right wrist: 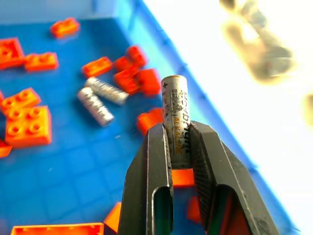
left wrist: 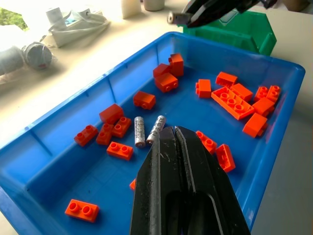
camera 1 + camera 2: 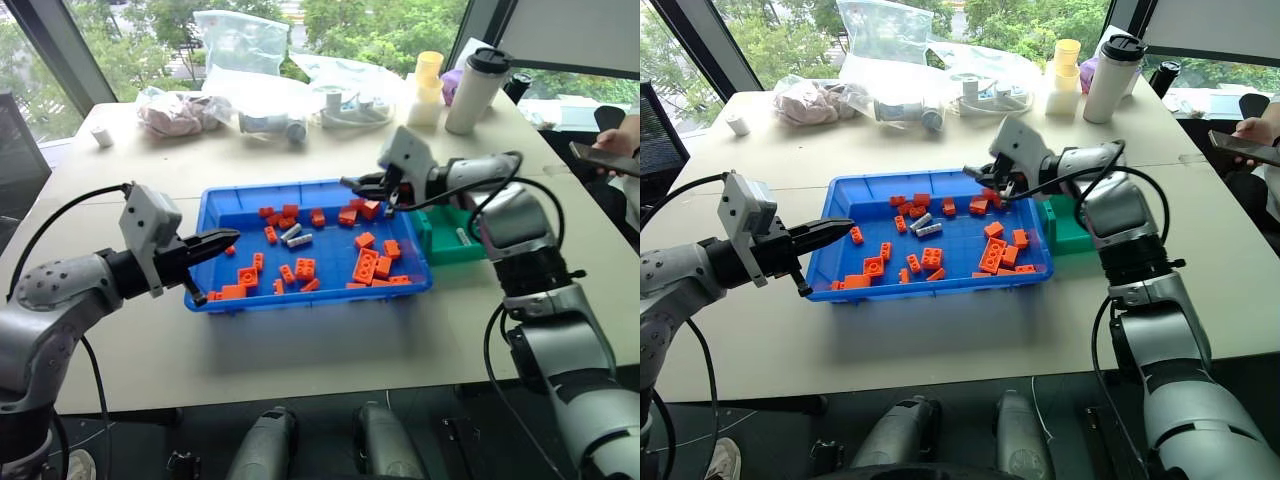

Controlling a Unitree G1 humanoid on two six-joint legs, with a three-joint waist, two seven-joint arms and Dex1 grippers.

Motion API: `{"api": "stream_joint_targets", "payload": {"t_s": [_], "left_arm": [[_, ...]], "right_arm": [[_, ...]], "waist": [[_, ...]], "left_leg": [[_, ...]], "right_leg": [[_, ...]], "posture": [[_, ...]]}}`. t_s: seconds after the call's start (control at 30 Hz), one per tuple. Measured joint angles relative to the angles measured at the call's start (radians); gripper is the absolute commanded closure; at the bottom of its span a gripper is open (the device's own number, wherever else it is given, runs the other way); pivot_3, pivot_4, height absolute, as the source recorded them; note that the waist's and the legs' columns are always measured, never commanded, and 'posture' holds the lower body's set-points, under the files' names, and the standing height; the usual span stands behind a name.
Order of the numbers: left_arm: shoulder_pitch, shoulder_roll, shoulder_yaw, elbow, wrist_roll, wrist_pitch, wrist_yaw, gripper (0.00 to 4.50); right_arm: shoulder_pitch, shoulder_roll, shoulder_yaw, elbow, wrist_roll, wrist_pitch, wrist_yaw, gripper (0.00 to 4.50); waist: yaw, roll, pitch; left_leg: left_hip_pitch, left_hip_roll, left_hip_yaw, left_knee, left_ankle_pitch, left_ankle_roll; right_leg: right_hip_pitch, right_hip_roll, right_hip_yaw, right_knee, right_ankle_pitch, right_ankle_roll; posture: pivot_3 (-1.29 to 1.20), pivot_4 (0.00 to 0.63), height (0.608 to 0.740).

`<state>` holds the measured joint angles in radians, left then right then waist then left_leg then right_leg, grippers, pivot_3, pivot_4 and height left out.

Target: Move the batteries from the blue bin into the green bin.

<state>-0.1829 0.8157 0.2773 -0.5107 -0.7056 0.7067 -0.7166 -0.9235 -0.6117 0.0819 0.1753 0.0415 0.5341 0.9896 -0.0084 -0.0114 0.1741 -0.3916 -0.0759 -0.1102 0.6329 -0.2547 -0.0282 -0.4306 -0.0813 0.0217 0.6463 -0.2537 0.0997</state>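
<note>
The blue bin (image 3: 320, 294) sits mid-table and holds several orange bricks (image 3: 365, 266) and two silver batteries (image 3: 296, 237) lying side by side. Against its right side stands the green bin (image 3: 440, 250), with one battery (image 3: 462, 237) inside. My right gripper (image 3: 352, 183) hovers above the blue bin's far right corner, shut on a battery (image 1: 175, 115) that sticks out past its fingertips. My left gripper (image 3: 232, 236) is shut and empty, hanging over the blue bin's left edge and pointing at the two batteries (image 2: 146, 130).
Along the table's far side lie plastic bags (image 3: 240, 45), a white tumbler (image 3: 476, 90) and yellow cups (image 3: 428, 80). A person's hand with a phone (image 3: 605, 155) shows at the right edge. Bare table surrounds the bins.
</note>
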Motion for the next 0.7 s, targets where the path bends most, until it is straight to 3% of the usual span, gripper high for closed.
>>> {"api": "stream_joint_targets", "payload": {"t_s": [0.13,0.33,0.5,0.6,0.63,0.7], "left_arm": [[-0.03,-0.014,-0.035,0.032,0.012,-0.017,-0.012,4.5],[-0.119,-0.039,-0.109,0.11,0.052,-0.057,-0.048,4.5],[-0.141,-0.043,-0.118,0.139,0.065,-0.067,-0.072,4.5],[-0.133,-0.034,-0.116,0.139,0.065,-0.067,-0.087,4.5],[-0.131,-0.032,-0.114,0.139,0.065,-0.067,-0.088,4.5],[-0.121,-0.024,-0.101,0.138,0.065,-0.066,-0.089,4.5]], "right_arm": [[0.101,-0.114,-0.06,-0.089,-0.007,0.126,-0.073,4.47],[0.215,-0.15,-0.056,-0.097,-0.014,0.191,-0.117,4.47],[0.228,-0.15,-0.056,-0.103,0.004,0.199,-0.134,2.09],[0.212,-0.16,-0.052,-0.103,0.001,0.197,-0.143,0.39],[0.2,-0.165,-0.05,-0.103,0.001,0.195,-0.144,0.05],[0.148,-0.165,-0.048,-0.103,0.008,0.195,-0.137,0.05]], "waist": [[-0.005,0.0,0.0],[-0.009,0.0,0.0],[-0.008,0.0,0.0],[-0.006,0.0,0.0],[-0.006,0.0,0.0],[-0.01,0.001,0.0]], "left_leg": [[0.001,0.0,0.001,0.0,0.0,0.0],[0.001,0.001,0.002,0.0,0.0,0.0],[0.001,0.001,0.002,0.0,0.0,0.0],[0.001,0.001,0.002,0.0,0.0,0.0],[0.001,0.001,0.002,0.0,0.0,0.0],[0.001,0.001,0.002,0.0,0.0,0.0]], "right_leg": [[0.001,0.0,0.0,0.0,0.0,0.0],[0.0,0.0,0.001,0.001,0.0,0.0],[0.0,0.0,0.001,0.001,0.0,0.0],[0.0,0.0,0.001,0.001,0.0,0.0],[0.0,0.0,0.001,0.001,0.0,0.0],[0.0,0.0,0.001,0.001,0.0,0.0]], "posture": [[0.0,0.15,0.74],[0.0,0.15,0.74],[0.0,0.15,0.74],[0.0,0.15,0.74],[0.0,0.15,0.74],[0.0,0.15,0.74]]}}
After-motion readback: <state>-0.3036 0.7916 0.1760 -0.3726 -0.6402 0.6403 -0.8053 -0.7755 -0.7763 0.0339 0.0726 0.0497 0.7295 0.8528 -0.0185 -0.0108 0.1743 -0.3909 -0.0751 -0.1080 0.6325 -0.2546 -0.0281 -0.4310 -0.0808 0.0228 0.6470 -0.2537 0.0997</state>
